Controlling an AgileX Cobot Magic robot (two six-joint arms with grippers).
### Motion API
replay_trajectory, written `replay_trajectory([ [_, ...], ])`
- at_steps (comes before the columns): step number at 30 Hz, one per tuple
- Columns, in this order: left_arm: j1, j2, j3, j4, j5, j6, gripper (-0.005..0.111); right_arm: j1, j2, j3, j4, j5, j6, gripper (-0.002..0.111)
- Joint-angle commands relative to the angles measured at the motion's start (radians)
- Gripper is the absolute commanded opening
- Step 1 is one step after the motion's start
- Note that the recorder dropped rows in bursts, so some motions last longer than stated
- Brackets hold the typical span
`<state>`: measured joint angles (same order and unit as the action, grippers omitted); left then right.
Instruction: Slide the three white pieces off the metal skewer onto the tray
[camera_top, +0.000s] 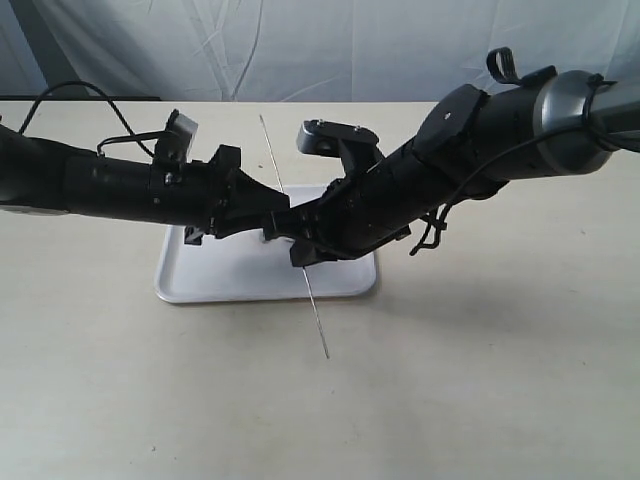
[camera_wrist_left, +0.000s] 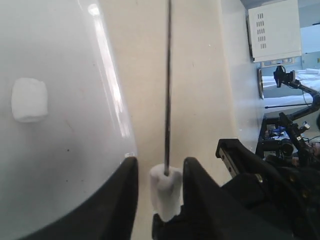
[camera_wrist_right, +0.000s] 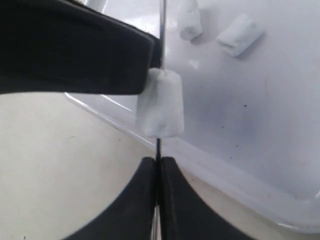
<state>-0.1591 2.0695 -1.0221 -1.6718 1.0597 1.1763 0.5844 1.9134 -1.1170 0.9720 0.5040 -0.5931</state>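
The metal skewer (camera_top: 319, 322) slants across the tray (camera_top: 200, 286), and my right gripper (camera_wrist_right: 159, 163) is shut on its thin rod (camera_wrist_right: 162, 20). One white piece (camera_wrist_right: 160, 103) is still threaded on the skewer just beyond those fingertips, over the tray's rim. My left gripper (camera_wrist_left: 161, 165) straddles that same piece (camera_wrist_left: 166, 192). One finger touches it, the other stands a small gap away, so the jaws are open. Two loose white pieces (camera_wrist_right: 190, 20) (camera_wrist_right: 240, 34) lie on the tray. The left wrist view shows one loose piece (camera_wrist_left: 29, 100).
Both black arms meet over the middle of the tray, the left arm (camera_top: 110, 185) and the right arm (camera_top: 470, 150). The beige tabletop (camera_top: 480, 380) surrounds the tray. A pale curtain hangs behind the table's far edge.
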Motion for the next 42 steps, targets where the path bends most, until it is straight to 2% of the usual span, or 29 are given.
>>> replay_trajectory([
  [1,-0.002,0.002,-0.004,0.002,-0.008,0.005,0.037,0.0,-0.003,-0.006,0.004,-0.022,-0.004,-0.001],
  [9,-0.004,0.002,-0.004,0.014,0.021,0.005,0.037,0.0,-0.003,-0.006,0.004,-0.031,-0.004,-0.001],
  [19,-0.065,0.002,-0.004,-0.011,-0.035,0.01,0.037,0.0,-0.003,-0.006,0.023,-0.031,-0.009,-0.001],
  [24,-0.065,0.002,-0.004,-0.024,-0.043,0.008,0.033,0.0,-0.003,-0.006,0.023,-0.026,-0.015,-0.001],
  [30,-0.065,0.002,-0.004,-0.054,-0.047,0.008,0.021,0.0,-0.003,-0.006,0.023,-0.011,-0.015,-0.001],
  [37,-0.054,0.002,-0.004,-0.073,-0.053,0.013,0.02,0.0,-0.003,-0.006,0.018,0.048,-0.015,-0.001],
  [42,-0.016,0.002,-0.004,-0.073,-0.112,0.013,0.02,0.0,-0.003,-0.006,-0.092,0.171,0.043,-0.001],
])
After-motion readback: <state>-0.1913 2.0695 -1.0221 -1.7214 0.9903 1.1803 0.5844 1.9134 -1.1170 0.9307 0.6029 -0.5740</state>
